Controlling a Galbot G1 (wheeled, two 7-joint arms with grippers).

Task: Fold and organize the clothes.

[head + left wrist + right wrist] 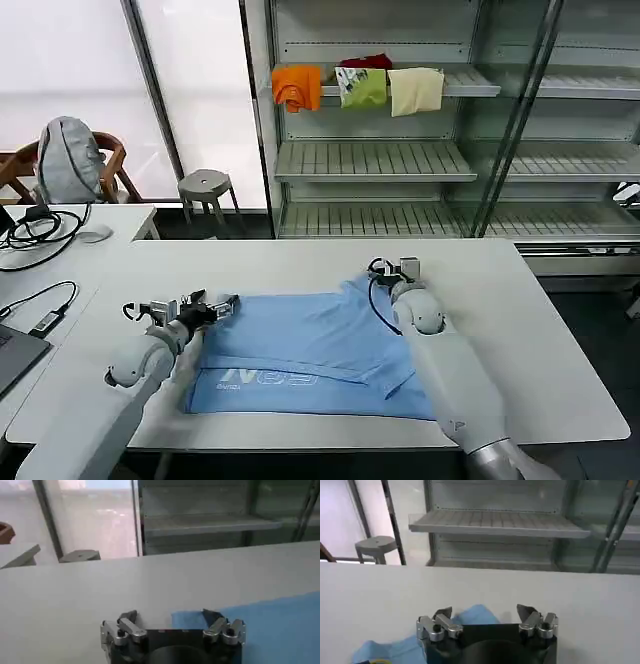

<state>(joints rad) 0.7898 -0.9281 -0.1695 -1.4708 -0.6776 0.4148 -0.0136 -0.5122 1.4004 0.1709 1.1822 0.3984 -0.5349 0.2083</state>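
1. The blue T-shirt (310,350) lies on the white table (520,330), partly folded, its near edge by the table's front and pale lettering (268,379) showing along that edge.
2. The left gripper (226,306) sits at the shirt's far left corner, low over the table, arm reaching in from the near left.
3. In the left wrist view the left gripper (171,617) stands with jaws spread wide; one fingertip (211,615) is over the blue edge of the cloth (270,625), the other (128,616) over bare table (150,575). Nothing is held between them.
4. The right gripper (398,268) is at the shirt's far right corner, where the fabric rises in a small bunch, black cable looping off its wrist.
5. In the right wrist view the right gripper (487,614) is likewise open and holding nothing, with a fold of blue (470,616) just below its fingers.
6. Behind the table, a metal shelf (380,160) carries orange (297,87), green (362,86) and cream (416,90) garments draped over an upper level.
7. A grey stool (205,186) stands beyond the table's far left.
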